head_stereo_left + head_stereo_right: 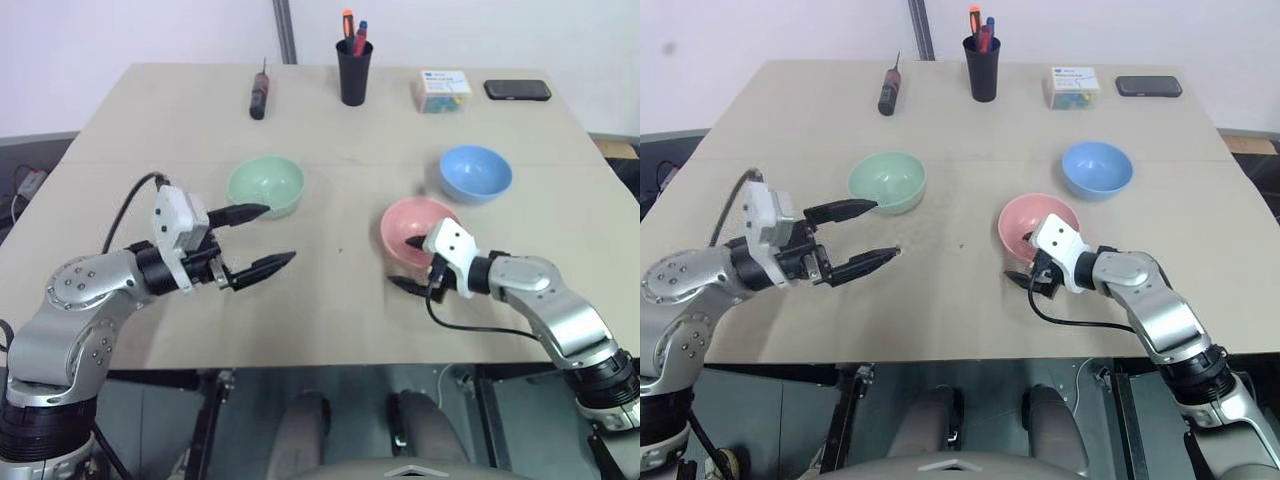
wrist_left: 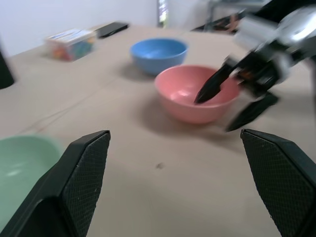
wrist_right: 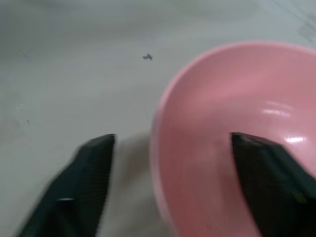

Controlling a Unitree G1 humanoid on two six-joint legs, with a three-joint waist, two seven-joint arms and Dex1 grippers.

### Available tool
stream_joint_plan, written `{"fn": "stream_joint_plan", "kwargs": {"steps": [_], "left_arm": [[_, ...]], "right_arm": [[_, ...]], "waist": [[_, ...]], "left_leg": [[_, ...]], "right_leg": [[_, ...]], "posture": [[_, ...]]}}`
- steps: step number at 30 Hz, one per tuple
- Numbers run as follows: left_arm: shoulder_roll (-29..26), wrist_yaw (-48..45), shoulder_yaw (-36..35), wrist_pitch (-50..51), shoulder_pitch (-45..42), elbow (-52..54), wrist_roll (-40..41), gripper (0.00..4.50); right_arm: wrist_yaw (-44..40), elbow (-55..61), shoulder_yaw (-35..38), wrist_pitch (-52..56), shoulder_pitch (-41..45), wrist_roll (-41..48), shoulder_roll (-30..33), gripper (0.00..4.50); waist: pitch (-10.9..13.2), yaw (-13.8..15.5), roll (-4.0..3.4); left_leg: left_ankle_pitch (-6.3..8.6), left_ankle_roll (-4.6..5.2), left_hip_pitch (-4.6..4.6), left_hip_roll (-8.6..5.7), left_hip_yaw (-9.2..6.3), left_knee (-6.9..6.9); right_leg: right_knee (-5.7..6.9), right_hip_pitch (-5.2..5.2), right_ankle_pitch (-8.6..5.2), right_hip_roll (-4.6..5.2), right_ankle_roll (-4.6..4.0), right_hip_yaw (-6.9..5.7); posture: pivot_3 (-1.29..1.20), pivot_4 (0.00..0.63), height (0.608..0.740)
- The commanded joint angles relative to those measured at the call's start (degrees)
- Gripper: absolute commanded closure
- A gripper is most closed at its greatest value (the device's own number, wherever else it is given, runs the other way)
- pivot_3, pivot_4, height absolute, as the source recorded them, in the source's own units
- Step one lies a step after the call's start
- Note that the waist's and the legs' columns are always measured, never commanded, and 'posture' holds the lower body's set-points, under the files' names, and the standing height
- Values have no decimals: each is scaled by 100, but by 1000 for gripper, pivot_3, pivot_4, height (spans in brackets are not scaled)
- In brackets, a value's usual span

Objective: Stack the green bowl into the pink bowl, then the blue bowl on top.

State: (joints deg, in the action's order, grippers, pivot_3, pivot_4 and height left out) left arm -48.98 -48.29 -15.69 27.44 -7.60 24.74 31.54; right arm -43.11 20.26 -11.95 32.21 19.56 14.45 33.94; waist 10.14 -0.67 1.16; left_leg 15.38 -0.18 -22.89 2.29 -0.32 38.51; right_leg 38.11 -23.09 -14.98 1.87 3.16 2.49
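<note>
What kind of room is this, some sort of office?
Probably an office or lab workspace. A plain table carries a pen cup, a phone and a small box, and three plastic bowls, green, pink and blue, are set out for the robot.

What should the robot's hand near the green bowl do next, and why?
Probably ease the left gripper forward so its open fingers straddle the green bowl's near rim. The bowl sits empty on the table, apart from the pink bowl, which has one finger of the open right gripper inside it.
</note>
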Motion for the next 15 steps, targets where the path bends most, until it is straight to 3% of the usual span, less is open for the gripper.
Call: {"fn": "stream_joint_plan", "kwargs": {"steps": [1,5,13,15], "left_arm": [[-659,615,469,450,-536,131,-1055,0],[-1336,364,1923,403,-1569,-319,-2425,0],[-631,-253,3805,-378,-3273,-2180,-4024,0],[-429,-387,4002,-604,-3540,-2557,-4241,558]], "right_arm": [[-232,948,699,-103,-88,734,16,8],[-207,1263,952,-137,-46,1124,-116,8],[161,1151,603,-396,310,730,-442,8],[242,1182,578,-399,315,684,-478,0]], "waist": [[0,24,2],[0,28,3],[1,-12,1],[1,-3,1]], "left_leg": [[0,0,-1,0,-4,0],[0,0,4,-3,-3,0],[-1,-1,-3,-1,6,0],[-1,-1,-17,-1,5,0]], "right_leg": [[0,1,0,0,0,-3],[-2,7,0,-1,1,-5],[8,-8,0,-10,-1,4],[8,-22,0,-9,-1,3]], "posture": [[0,150,740],[0,150,740],[0,150,740],[0,150,740]]}}
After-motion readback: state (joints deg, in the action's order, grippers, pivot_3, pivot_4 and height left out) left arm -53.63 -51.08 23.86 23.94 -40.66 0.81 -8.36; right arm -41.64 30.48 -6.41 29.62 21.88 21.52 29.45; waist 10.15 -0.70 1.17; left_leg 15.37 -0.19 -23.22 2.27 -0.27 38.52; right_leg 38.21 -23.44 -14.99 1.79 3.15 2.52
